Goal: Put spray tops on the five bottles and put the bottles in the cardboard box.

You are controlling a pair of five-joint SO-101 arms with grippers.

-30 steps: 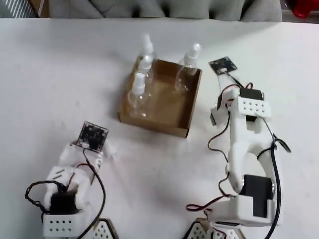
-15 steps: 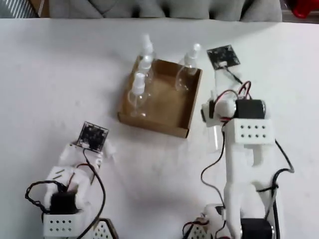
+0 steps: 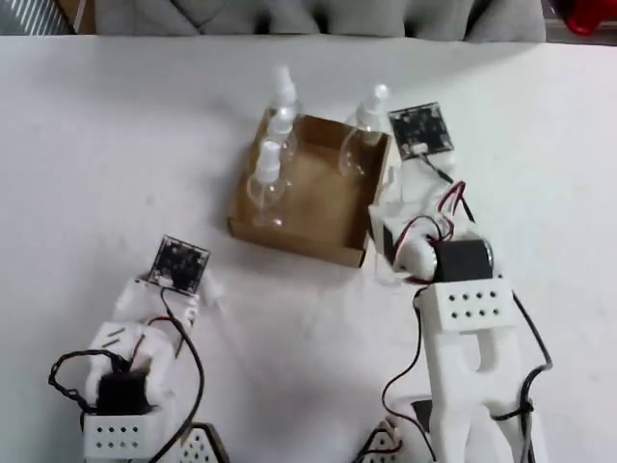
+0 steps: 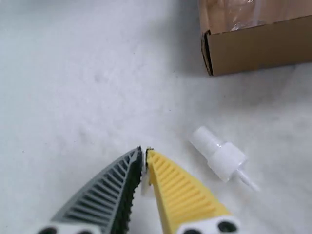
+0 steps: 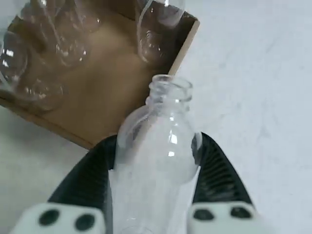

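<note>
Clear plastic bottle (image 5: 168, 97), neck bare, pinched in the right gripper (image 5: 155, 141) mid-table, just beside the right wall of the cardboard box (image 3: 299, 243). Loose spray top (image 4: 219, 156) flat on the table (image 3: 116, 125) toward the near left corner, just beside the left gripper (image 4: 145, 153), pressed together and empty; nearer that arm, well apart from the bottle.

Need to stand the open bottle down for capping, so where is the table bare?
Bare table lies left of the cardboard box and along its near wall, out to the spray top. The box's far-left corner is crowded with bottles; the right hand crowds its right side.
</note>
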